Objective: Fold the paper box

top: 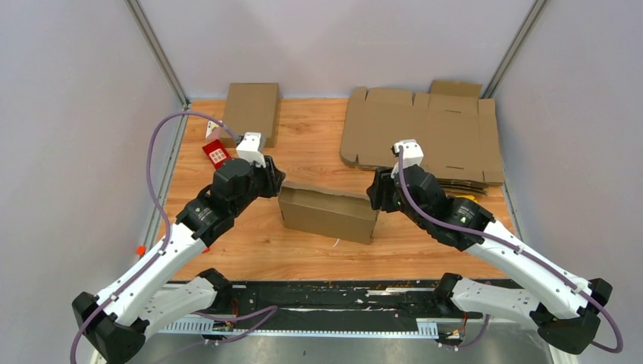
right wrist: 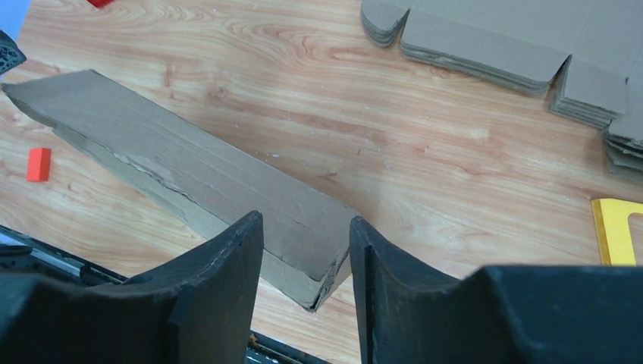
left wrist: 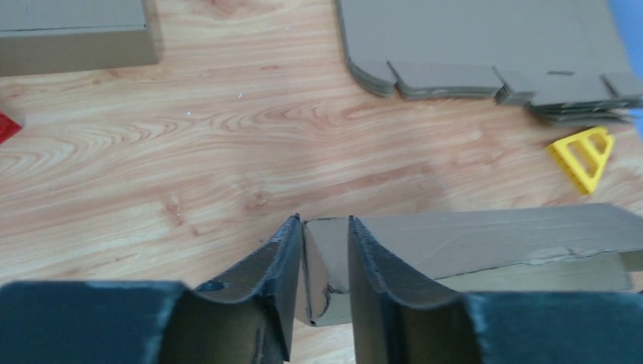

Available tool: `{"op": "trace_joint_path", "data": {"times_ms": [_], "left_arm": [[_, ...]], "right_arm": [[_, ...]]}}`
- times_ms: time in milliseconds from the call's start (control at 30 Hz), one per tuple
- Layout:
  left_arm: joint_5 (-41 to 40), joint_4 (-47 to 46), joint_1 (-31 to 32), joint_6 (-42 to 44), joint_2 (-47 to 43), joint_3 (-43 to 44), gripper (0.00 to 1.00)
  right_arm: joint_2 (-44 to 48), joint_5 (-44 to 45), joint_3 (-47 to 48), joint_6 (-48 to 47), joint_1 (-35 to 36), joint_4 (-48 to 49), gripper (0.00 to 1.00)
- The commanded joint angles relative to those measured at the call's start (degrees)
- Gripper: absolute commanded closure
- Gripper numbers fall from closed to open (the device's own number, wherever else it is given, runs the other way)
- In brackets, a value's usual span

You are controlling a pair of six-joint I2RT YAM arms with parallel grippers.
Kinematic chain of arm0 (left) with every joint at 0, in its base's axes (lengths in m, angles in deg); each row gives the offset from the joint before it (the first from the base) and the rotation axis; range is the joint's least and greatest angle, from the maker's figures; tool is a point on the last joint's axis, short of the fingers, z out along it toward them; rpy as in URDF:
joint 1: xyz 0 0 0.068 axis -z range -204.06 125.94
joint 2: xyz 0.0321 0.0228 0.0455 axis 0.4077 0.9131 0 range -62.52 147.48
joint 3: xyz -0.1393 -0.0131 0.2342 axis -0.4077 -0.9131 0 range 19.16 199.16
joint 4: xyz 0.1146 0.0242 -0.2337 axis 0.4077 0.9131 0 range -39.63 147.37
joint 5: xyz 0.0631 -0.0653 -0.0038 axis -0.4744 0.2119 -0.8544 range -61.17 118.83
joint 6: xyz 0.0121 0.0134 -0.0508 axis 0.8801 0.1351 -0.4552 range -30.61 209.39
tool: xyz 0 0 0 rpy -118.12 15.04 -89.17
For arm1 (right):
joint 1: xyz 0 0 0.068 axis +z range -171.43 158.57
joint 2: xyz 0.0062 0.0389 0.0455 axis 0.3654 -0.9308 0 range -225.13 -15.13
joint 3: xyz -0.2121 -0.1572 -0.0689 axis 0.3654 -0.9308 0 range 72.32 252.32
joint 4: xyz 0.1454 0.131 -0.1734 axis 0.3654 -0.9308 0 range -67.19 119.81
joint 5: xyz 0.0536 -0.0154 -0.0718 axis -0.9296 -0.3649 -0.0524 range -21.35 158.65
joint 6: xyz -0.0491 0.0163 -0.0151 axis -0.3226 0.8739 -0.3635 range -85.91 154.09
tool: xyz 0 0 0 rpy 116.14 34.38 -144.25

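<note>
Your left gripper (left wrist: 324,221) stands at one end of the paper box (top: 327,214). Its two fingers are parted and the box's end wall fills the gap between them. That wrist view is close and blurred, so I cannot tell whether the pads clamp the cardboard or only straddle it.

Your right gripper (right wrist: 305,220) is at the opposite end, released and spread. The box's corner sits between its fingers, close to the right-hand one, and bare wood shows in the gap.

The box lies between your two grippers on the table (top: 303,152), partly folded, with its long panels raised off the wood.

Ahead of the right gripper's fingertips lies a pile of flat blanks (top: 425,136), and a yellow piece (right wrist: 618,231) lies just to the gripper's right. An orange block (right wrist: 38,164) sits well to its left, beside the box's long wall.

Ahead and left of the left gripper are a closed brown box (top: 250,112) and a red piece (top: 216,154).
</note>
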Motion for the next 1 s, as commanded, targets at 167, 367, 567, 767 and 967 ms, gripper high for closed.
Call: {"op": "trace_joint_path", "data": {"times_ms": [167, 367, 567, 767, 967], "left_arm": [[-0.38, -1.02, 0.30, 2.06, 0.26, -3.26, 0.78], [1.48, -2.08, 0.24, 0.64, -1.57, -9.31, 1.00], [0.43, -6.14, 0.28, -0.82, -1.52, -11.75, 0.96], [-0.15, -3.32, 0.30, 0.20, -0.01, -10.43, 0.85], [1.92, 4.39, 0.25, -1.59, -2.41, -9.38, 0.67]], "right_arm": [[2.37, -4.15, -9.46, 4.28, -0.03, 2.47, 0.69], [4.62, -4.99, -14.14, 5.74, -0.02, 3.48, 0.72], [4.57, -7.44, -12.39, 2.41, 0.00, 3.95, 0.53], [3.19, -28.45, -12.63, -11.97, 0.14, 6.41, 0.01], [-2.58, -36.70, -14.91, -17.81, 2.38, 11.19, 0.00]]}}
